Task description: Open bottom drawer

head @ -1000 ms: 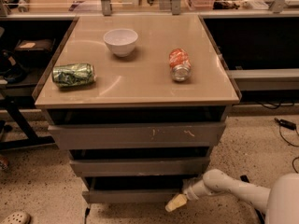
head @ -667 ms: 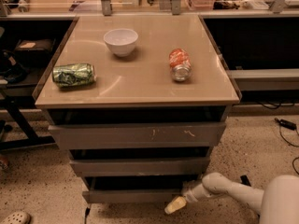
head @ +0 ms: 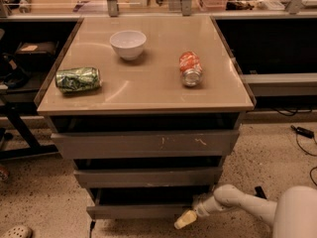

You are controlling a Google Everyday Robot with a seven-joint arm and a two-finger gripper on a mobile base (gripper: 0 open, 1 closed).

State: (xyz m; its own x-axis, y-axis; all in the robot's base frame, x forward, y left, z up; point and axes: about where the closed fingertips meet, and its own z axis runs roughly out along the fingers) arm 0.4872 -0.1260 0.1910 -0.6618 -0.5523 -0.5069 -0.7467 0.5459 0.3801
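Showing the gripper [head: 184,220] at 5 o'clock, just beside the right end of the bottom drawer [head: 138,211] at 6 o'clock, its grip state not being discernible, with the middle drawer [head: 148,177] and scratched top drawer [head: 146,144] overhanging, and bowl [head: 128,43], green can [head: 78,79] and orange can [head: 190,69] sitting on the tabletop [head: 148,90] above.

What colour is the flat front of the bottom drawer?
Plain grey, in the camera view; the pale gripper sits low by the handle-less bottom drawer.

Cream claw [head: 182,220] at grey bottom drawer [head: 138,211]; white bowl [head: 128,43]; green can [head: 78,79]; orange can [head: 190,68]
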